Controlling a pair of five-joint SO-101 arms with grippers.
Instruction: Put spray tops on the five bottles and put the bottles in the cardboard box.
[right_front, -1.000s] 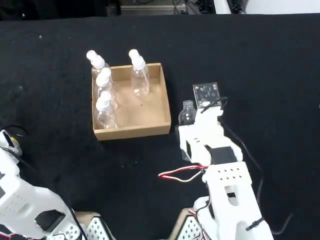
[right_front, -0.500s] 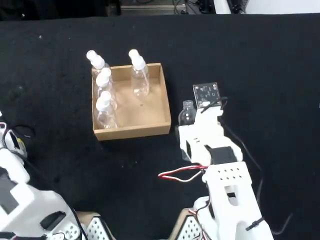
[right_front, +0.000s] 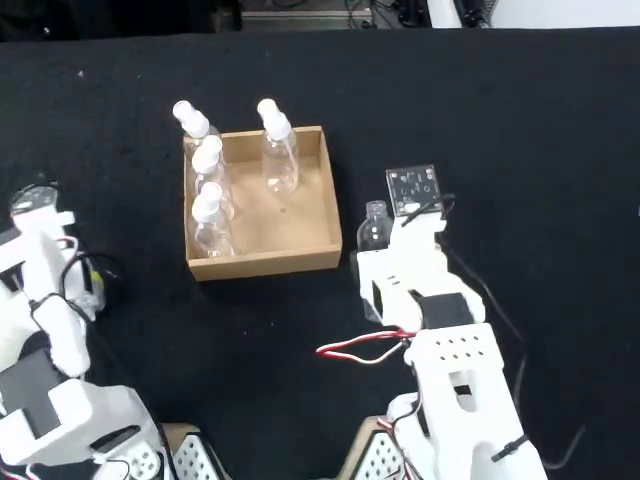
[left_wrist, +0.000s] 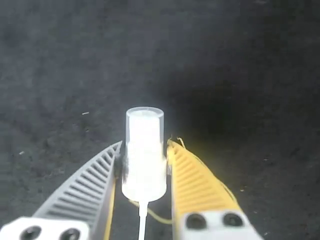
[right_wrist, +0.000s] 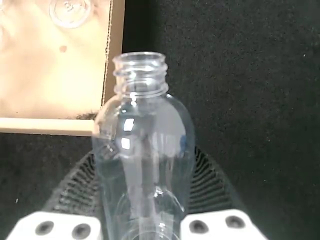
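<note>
Pinching the last spray top (left_wrist: 145, 135) near the table's left edge, the left gripper (left_wrist: 144, 147) hovers; four capped bottles (right_front: 208, 200) stand in the cardboard box (right_front: 265, 262). Just right of it, the right gripper (right_wrist: 145, 165) clamps the uncapped fifth bottle (right_wrist: 142, 115), not yet boxed.

Glossy clear plastic bottle (right_wrist: 142, 145); matt cardboard box (right_front: 265, 262); rough cloth tabletop (right_front: 500, 120).
</note>
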